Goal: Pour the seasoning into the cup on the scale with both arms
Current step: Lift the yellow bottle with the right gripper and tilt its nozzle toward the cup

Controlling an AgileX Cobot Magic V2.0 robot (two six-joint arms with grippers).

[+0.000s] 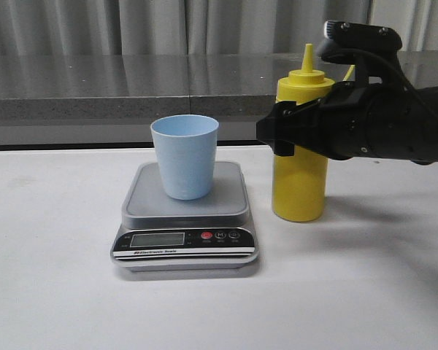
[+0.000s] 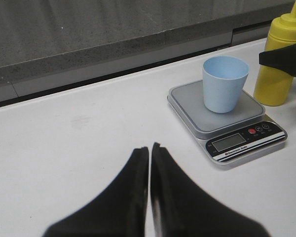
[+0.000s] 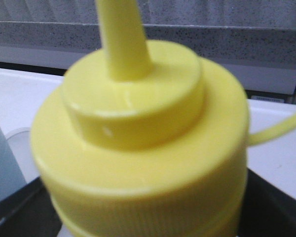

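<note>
Right pincer (image 1: 288,135) brackets seasoning (image 1: 300,182) upright on tabletop (image 1: 58,292) beside scale (image 1: 186,219); still open. Cup (image 1: 185,156) on scale. Left pincer (image 2: 149,158) closed, empty. Grip firmly mid-body before lifting.

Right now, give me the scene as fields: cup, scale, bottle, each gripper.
cup: pale blue cup, upright on the scale platform
scale: silver digital kitchen scale on white table, display facing the camera
bottle: yellow squeeze bottle, upright on the table right of the scale
right gripper: around the bottle's upper body
left gripper: closed, empty, away from the scale
</note>
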